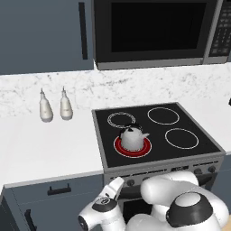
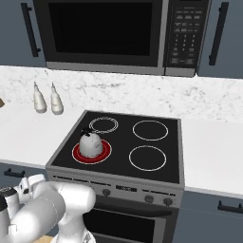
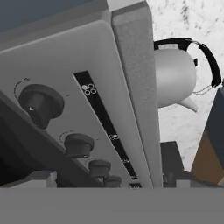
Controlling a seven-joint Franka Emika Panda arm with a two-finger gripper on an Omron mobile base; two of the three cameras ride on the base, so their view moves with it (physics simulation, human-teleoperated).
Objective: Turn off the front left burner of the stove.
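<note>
While the arm hangs low in front of the stove [image 1: 159, 135], the front left burner [image 1: 132, 147] glows red on the black glass, nearest the left front corner of the cooktop. A grey kettle [image 1: 132, 138] with a dark handle sits right on that red disc. The other three burners show as white rings, the smaller double ring just behind the kettle.

From the hand camera, tilted hard, we're looking along the grey front panel: a row of dark round knobs [image 3: 41, 104] runs down it, the nearest one large at the left, the rest shrinking toward the bottom. A thin black display strip lies beside them, and the kettle peeks over the panel's edge. The pincer [image 3: 109, 180] sits at the bottom of that view, close to the knob row; whether its fingers are apart or together, I cannot tell.

On the white desk [image 1: 40, 144] left of the stove stand two small white bottles [image 1: 55, 106], side by side against the marble wall. A microwave [image 2: 114, 35] hangs above.
</note>
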